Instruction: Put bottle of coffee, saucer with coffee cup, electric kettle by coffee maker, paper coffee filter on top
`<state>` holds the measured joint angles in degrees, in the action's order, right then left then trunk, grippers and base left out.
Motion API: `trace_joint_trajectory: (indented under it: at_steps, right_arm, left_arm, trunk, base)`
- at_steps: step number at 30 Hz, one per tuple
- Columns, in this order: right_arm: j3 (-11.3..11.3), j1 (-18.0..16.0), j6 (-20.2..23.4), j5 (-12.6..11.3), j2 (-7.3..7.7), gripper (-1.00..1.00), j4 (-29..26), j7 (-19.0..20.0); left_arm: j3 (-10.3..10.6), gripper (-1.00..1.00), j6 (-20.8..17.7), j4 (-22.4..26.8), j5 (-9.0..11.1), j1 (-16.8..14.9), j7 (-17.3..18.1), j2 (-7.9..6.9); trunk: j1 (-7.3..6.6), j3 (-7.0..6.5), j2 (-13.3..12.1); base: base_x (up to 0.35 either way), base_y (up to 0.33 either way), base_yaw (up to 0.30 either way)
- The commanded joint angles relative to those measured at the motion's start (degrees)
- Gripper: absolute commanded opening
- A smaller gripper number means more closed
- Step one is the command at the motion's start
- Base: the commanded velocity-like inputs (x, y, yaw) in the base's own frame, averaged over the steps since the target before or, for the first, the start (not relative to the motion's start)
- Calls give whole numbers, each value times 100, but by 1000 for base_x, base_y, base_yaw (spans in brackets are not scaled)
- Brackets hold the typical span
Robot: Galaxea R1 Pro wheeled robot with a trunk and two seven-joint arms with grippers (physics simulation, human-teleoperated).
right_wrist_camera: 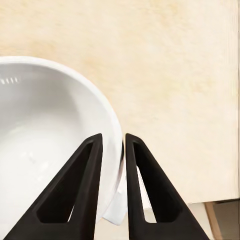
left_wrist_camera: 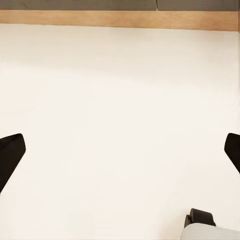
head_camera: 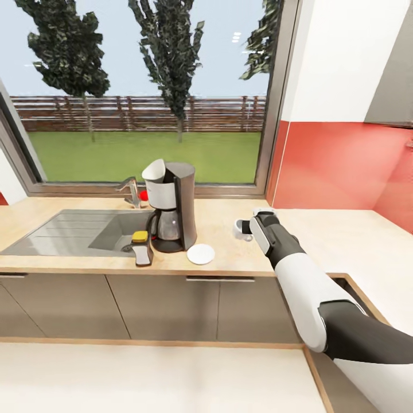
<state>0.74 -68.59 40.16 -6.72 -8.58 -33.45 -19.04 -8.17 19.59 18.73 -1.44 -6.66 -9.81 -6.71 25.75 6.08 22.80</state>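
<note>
Right arm (head_camera: pixel 310 287), white and dark grey, reaches forward over the kitchen countertop (head_camera: pixel 321 235); the right gripper (right_wrist_camera: pixel 114 145) pinches the coffee cup (right_wrist_camera: pixel 45 150) by its rim, fingers narrow. Left gripper (left_wrist_camera: pixel 120 150) hangs spread wide over pale floor. Left of the cup stands the coffee maker (head_camera: pixel 175 206), with the flat round saucer (head_camera: pixel 201 254) just beside its base and the bottle of coffee (head_camera: pixel 141 248) standing by the steel sink (head_camera: pixel 74 229).

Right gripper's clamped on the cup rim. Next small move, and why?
Probably lift slightly and carry the coffee cup left toward the saucer. The right gripper pinches the cup's wall, one finger inside and one outside, while the saucer lies bare on the kitchen countertop beside the coffee maker.
</note>
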Motion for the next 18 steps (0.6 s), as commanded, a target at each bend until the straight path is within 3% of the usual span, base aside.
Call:
trace_joint_trajectory:
  at_steps: [1, 6, 10, 18]
  right_arm:
    - [5, -5, 9, -65, -2, -100, 5, -30]
    - [5, -5, 2, -61, 0, -100, 122, -21]
    - [13, -5, -13, -51, -7, -100, 576, -7]
    - [15, -5, -17, -50, -18, -100, 730, -4]
  left_arm:
    - [-9, 100, 18, -2, -18, -3, -12, 0]
    - [-11, 100, 16, 8, -23, -2, -12, -14]
    - [-10, 100, 6, -5, -32, 23, -19, -42]
    - [-11, 100, -66, -77, -32, 80, -99, -85]
  trunk:
    - [4, 4, 12]
    - [4, -40, 12]
    - [4, -59, 12]
    - [4, -63, 12]
  base:
    - [0, 3, -99]
    - [0, 1, -81]
    - [0, 0, -21]
    - [0, 0, -2]
